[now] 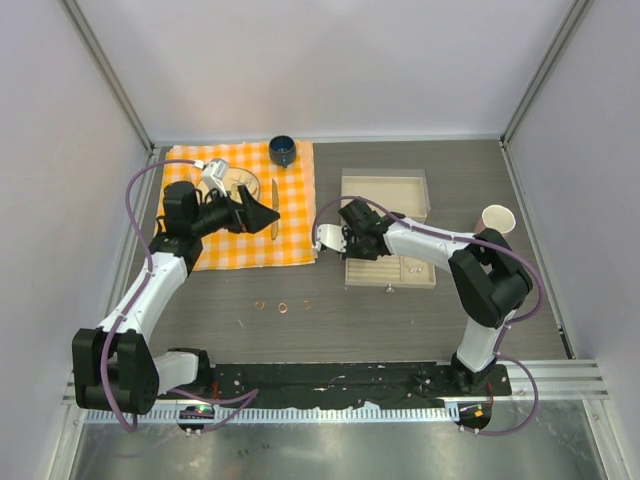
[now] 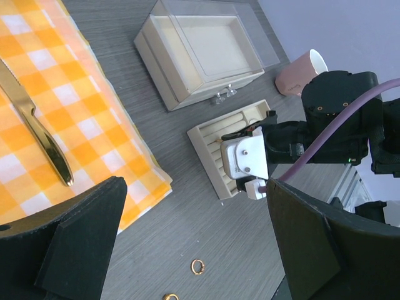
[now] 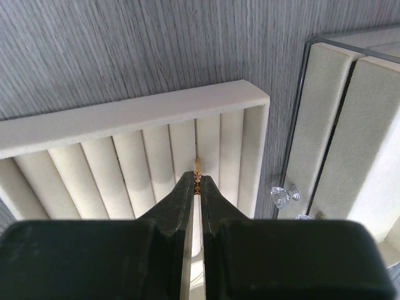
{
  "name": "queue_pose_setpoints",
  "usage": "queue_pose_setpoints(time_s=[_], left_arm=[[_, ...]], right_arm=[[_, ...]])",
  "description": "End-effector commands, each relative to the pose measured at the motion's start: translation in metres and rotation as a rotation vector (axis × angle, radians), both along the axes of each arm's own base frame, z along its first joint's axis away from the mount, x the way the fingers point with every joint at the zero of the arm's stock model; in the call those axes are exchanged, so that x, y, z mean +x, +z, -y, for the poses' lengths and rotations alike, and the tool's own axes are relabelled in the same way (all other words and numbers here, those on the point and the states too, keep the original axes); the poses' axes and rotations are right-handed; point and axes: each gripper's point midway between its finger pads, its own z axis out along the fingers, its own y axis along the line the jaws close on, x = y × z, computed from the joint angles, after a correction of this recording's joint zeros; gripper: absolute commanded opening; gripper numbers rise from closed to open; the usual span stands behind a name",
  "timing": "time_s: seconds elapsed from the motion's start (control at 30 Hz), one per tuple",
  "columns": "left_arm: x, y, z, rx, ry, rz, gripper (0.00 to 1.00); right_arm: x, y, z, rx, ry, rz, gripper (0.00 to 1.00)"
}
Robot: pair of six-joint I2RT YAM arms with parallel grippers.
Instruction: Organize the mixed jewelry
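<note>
Three small gold rings [image 1: 283,307] lie in a row on the grey table in front of the orange cloth; two of them [image 2: 197,267] show in the left wrist view. My right gripper [image 3: 197,178] is shut on another tiny gold ring [image 3: 197,167], whose tip pokes out above the fingertips. It hangs over the slots of the beige ridged tray [image 3: 125,119], at the tray's left end [image 1: 350,245]. My left gripper [image 1: 262,215] hovers over the checked cloth, jaws wide open with nothing between them [image 2: 195,206]. The silver hoop is not visible.
A beige jewelry box [image 1: 385,190] with crystal drawer knobs [image 3: 281,195] stands behind the ridged tray [image 1: 400,275]. A pink cup [image 1: 497,218] is at the right. The orange checked cloth [image 1: 240,250] carries a gold knife [image 2: 37,125] and a dark blue cup [image 1: 282,150].
</note>
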Motion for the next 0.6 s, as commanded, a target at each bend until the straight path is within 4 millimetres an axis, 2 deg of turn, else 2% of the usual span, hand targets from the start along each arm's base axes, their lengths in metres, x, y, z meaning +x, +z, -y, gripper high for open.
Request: queue_pose_setpoints(time_s=[0.0,0.57], left_arm=[[0.004,0.017,0.001,-0.018,-0.017,0.06,1.0],[0.004,0.017,0.0,-0.021,-0.018,0.062,1.0]], right_arm=[[-0.005,0.012,-0.003,0.024,0.009,0.008,0.01],[0.006,-0.004,-0.004,-0.021,0.021,0.005,0.01]])
